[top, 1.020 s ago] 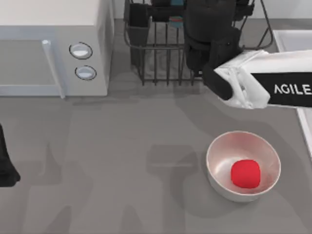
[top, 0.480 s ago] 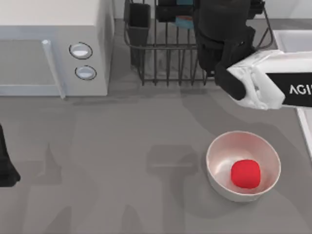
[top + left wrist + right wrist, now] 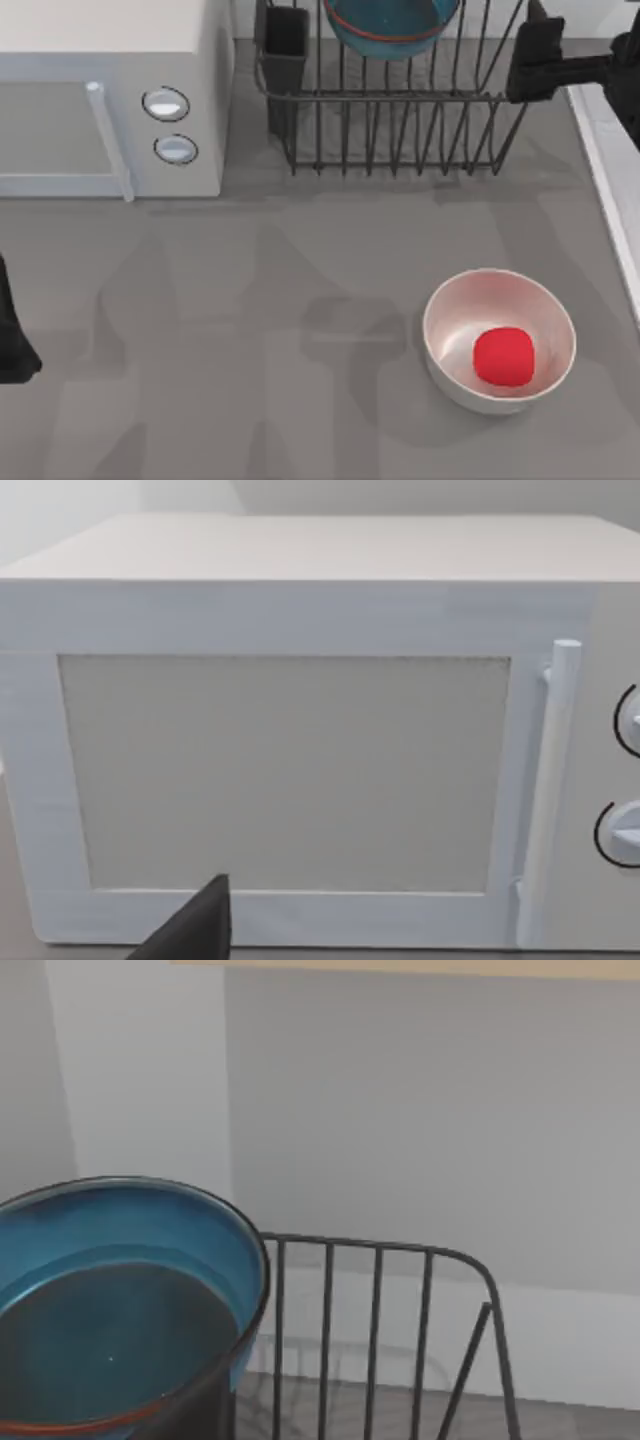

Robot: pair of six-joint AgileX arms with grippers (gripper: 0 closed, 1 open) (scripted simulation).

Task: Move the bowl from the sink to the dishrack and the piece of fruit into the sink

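While the right claw (image 3: 545,60) hangs just beside the dishrack (image 3: 400,120), I cannot tell whether it is released or clenched. Inside that dishrack sits the teal bowl (image 3: 390,25), tilted against the bars. Nearer than the dishrack, the red fruit (image 3: 503,356) lies in a white bowl (image 3: 450,310) on the desk (image 3: 250,350). Left arm stays parked at the desk's left edge, facing the microwave (image 3: 300,740).

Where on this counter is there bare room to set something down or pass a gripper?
Free: the wide grey stretch left of the white bowl and in front of the microwave, and the strip between dishrack and white bowl. Crowded: the rack's back, where the blue bowl sits, with the right gripper alongside.
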